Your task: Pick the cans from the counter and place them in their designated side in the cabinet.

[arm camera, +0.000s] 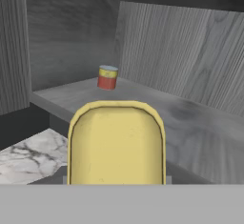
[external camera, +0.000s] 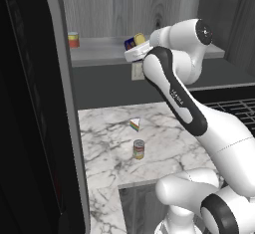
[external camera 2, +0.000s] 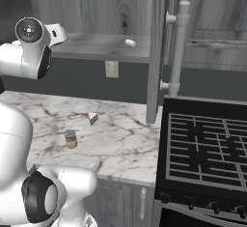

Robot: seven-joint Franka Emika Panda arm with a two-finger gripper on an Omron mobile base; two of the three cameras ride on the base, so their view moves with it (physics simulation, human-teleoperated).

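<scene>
The boxy dark blue can with a yellow top (external camera: 138, 40) is held at the front edge of the cabinet's grey shelf board (external camera: 99, 53), with my gripper (external camera: 132, 45) shut on it. In the hand view its yellow top (arm camera: 116, 144) fills the lower middle and hides the fingertips. The shelf board (arm camera: 190, 113) runs ahead of it. The round can with a yellow-green-red label (external camera: 139, 149) stands upright on the white marble counter (external camera: 107, 133). In the right base view this round can (external camera 2: 71, 139) stands on the counter (external camera 2: 120, 139) too.
A short red-and-yellow can (external camera: 73, 39) (arm camera: 107, 77) stands at the shelf's left end. A rainbow-striped wedge (external camera: 135, 124) (external camera 2: 93, 119) lies behind the round can. A tall black panel (external camera: 35, 108) fills the left. The black stove grate (external camera 2: 207, 148) lies right, past my arm.
</scene>
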